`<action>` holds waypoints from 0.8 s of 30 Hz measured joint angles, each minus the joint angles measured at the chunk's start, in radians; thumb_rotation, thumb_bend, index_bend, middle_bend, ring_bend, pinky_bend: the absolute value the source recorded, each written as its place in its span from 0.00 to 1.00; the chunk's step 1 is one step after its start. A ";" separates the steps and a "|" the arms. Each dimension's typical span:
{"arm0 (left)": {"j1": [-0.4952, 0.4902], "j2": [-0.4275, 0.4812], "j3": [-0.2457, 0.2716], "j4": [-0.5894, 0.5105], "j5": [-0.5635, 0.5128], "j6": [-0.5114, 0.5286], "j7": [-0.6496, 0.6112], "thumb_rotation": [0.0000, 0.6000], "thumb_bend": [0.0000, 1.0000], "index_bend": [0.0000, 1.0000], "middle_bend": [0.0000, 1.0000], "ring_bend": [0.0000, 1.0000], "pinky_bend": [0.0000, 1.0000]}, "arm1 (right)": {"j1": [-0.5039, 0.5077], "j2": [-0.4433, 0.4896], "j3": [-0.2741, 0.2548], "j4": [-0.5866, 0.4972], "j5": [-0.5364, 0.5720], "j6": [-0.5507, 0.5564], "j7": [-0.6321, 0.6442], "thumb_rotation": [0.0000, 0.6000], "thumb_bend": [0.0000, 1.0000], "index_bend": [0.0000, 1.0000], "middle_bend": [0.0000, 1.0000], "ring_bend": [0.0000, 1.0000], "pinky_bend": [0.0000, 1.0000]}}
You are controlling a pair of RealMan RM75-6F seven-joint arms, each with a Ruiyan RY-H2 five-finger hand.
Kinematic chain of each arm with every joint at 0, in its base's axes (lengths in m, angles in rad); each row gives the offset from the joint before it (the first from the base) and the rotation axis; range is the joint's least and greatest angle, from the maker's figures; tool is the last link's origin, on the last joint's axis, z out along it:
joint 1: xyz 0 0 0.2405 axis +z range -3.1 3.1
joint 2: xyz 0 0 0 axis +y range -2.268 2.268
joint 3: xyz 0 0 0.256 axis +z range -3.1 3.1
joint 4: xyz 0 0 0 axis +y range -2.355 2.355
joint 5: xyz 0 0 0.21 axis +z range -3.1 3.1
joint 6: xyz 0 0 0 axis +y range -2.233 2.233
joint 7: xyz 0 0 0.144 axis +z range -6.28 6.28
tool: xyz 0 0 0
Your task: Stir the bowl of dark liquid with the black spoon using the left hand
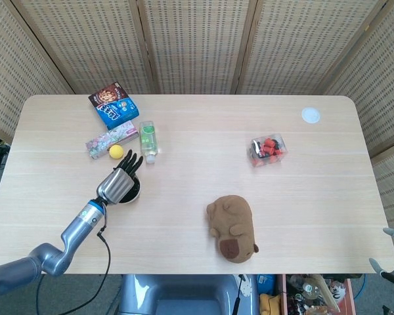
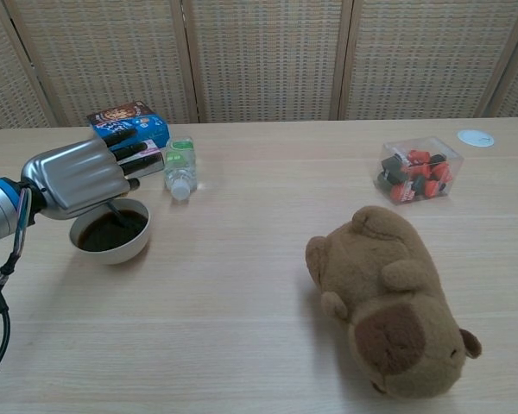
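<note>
Stirring looks nearly over: the left hand (image 2: 76, 177) pinches the black spoon (image 2: 114, 209), its tip dipped in the bowl (image 2: 110, 247); the fingers are starting to open.

The left hand (image 2: 78, 175) hangs over the bowl (image 2: 110, 235), holding the black spoon (image 2: 115, 209) with its tip in the dark liquid. A bottle (image 2: 180, 164) lies just behind; a plush toy (image 2: 387, 299) sits well apart.

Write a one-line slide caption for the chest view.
Left hand holds the black spoon in a white bowl of dark liquid, with a plush capybara lying nearby on the table.
</note>
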 measured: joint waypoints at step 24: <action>0.165 0.233 -0.047 -0.353 -0.070 0.217 -0.267 1.00 0.44 0.03 0.00 0.00 0.00 | 0.044 0.022 0.015 -0.032 -0.026 -0.013 -0.032 1.00 0.30 0.33 0.21 0.09 0.21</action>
